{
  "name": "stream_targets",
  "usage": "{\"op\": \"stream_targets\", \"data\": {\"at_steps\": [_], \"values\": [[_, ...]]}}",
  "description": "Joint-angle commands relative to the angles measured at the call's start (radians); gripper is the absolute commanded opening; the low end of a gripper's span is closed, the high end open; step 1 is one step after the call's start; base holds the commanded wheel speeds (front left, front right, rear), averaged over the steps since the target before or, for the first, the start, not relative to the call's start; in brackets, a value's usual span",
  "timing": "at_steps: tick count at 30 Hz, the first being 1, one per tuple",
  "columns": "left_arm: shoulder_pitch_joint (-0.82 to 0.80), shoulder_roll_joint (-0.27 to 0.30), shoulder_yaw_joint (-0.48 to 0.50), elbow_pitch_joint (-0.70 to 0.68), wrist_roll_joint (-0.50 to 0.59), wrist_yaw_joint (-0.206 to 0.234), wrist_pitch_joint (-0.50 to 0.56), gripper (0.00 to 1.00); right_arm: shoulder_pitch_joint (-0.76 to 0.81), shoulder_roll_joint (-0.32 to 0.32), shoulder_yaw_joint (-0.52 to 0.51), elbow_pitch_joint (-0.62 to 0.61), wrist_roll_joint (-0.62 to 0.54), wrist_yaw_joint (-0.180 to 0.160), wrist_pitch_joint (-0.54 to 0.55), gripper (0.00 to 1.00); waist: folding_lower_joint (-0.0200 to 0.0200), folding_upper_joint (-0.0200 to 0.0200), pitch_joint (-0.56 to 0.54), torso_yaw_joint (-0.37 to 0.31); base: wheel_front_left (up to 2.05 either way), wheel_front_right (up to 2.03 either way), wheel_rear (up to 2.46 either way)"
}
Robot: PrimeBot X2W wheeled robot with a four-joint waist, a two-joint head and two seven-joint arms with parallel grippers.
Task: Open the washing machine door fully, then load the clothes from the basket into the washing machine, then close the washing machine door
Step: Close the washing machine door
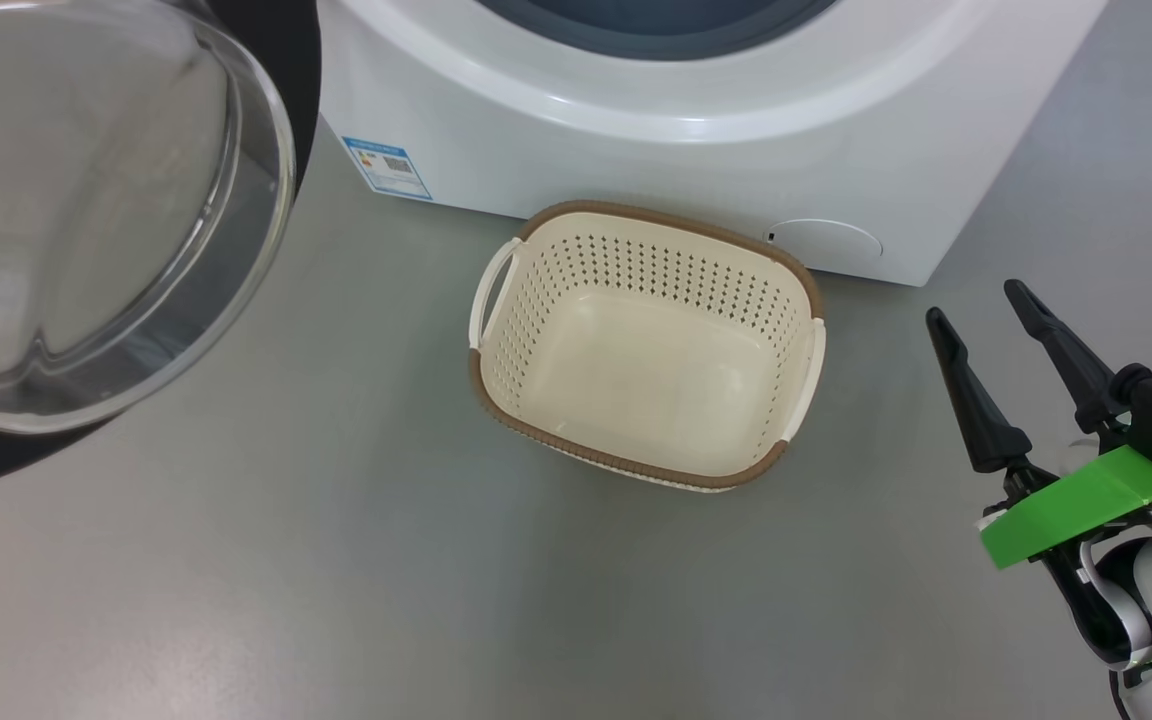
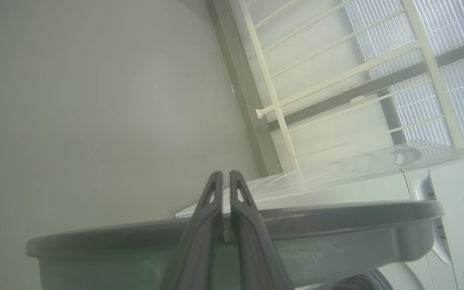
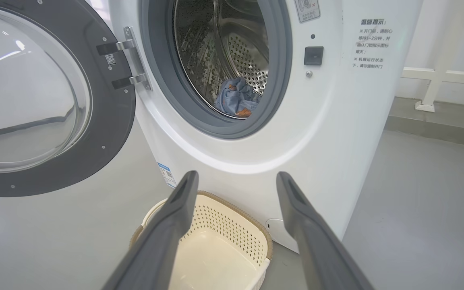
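Now | step: loading looks done, door-closing due | basket (image 1: 636,270) empty, by washer (image 1: 636,150) | clothes (image 3: 235,98) in drum (image 3: 216,40) | door (image 3: 111,121) stands wide open | left gripper (image 2: 226,177) clenched, empty, at door's rim | right gripper (image 1: 976,303) spread, empty, beside basket | next: push door round until it latches

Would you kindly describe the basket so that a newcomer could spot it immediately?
Start at the big white washing machine. On the grey floor just before it sits the basket. It is cream, perforated, brown-rimmed and empty.
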Motion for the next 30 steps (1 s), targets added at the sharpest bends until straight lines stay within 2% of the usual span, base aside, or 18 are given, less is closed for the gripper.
{"op": "stream_targets", "data": {"at_steps": [1, 19, 30], "values": [[0.052, 0.030, -0.016, -0.025, 0.011, -0.005, 0.053, 0.00, 0.014, -0.008, 0.020, -0.020, 0.011, 0.007, -0.007, 1.00, 0.0002, 0.0000, -0.007, 0.001, 0.00, 0.00, 0.00], [0.164, -0.002, 0.011, -0.125, -0.074, -0.006, 0.245, 0.00, 0.028, -0.020, 0.020, -0.016, 0.026, 0.007, -0.007, 1.00, 0.0002, 0.0000, -0.052, 0.009, 0.00, 0.00, 0.00], [0.297, -0.064, -0.013, -0.325, -0.113, -0.006, 0.392, 0.00, 0.041, -0.009, 0.041, 0.024, 0.058, 0.007, -0.044, 1.00, 0.0002, 0.0000, -0.130, 0.015, 0.00, 0.00, 0.00]]}}
